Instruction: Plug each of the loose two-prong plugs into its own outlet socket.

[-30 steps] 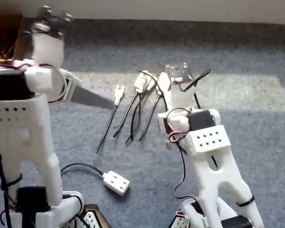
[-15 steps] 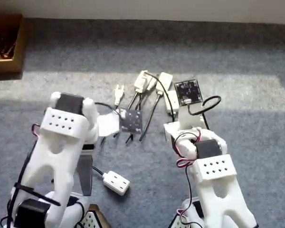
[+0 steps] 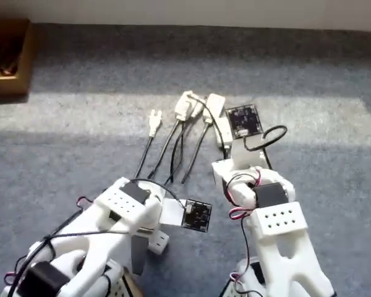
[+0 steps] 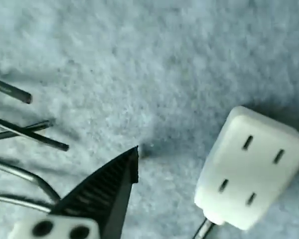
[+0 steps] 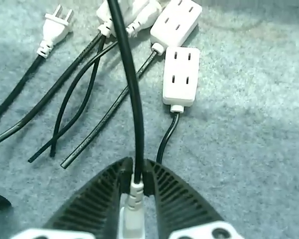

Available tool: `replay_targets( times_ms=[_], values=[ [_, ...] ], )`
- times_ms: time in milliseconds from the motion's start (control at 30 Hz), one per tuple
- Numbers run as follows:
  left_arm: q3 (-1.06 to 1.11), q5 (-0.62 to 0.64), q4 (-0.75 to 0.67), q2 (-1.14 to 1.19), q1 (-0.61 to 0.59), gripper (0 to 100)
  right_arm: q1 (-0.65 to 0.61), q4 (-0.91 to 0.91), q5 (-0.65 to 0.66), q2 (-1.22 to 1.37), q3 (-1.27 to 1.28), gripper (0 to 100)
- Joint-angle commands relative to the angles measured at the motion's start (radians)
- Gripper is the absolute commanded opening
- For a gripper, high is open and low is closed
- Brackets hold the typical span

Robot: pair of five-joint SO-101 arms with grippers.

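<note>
The right tool (image 5: 134,172) is closed narrow on a white plug end (image 5: 131,199), and its black cord (image 5: 127,74) runs out over the grey carpet (image 5: 249,139). A near outlet block (image 5: 181,74) lies just beside this cord. A loose plug (image 5: 54,26) lies apart, in no socket. The left tool (image 4: 132,159) hangs near a third outlet block (image 4: 249,167). It is wide open.

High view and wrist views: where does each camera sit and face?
High view: above, looking down on grey carpet; both white arms show.
Left wrist view: on left arm, facing white four-slot outlet block; left pincer shows.
Right wrist view: on right arm, facing white two-prong plug; right pincer clamps black cable.
Shared: high view shows that plug too.
</note>
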Motion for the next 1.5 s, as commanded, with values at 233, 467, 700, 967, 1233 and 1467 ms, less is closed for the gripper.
replay_targets(
  times_ms=[233, 467, 700, 967, 1233, 1467],
  values=[
    [-0.104, 0.098, -0.015, -0.03, -0.153, 36, 0.136, -0.016, -0.057, -0.031, -0.021, 0.5],
    [-0.099, 0.101, -0.012, -0.028, -0.117, 36, 0.154, -0.015, -0.057, -0.031, -0.033, 0.5],
    [-0.093, 0.101, -0.023, -0.038, -0.114, 32, 0.154, -0.015, -0.055, -0.031, -0.036, 0.5],
    [-0.171, 0.103, -0.04, -0.03, -0.176, 28, 0.153, -0.013, -0.055, -0.031, -0.036, 0.5],
    [-0.166, 0.103, -0.032, -0.031, -0.211, 29, 0.153, -0.013, -0.057, -0.031, -0.038, 0.5],
    [-0.15, 0.097, -0.032, -0.038, -0.222, 55, 0.153, -0.013, -0.057, -0.031, -0.038, 0.5]
  ],
)
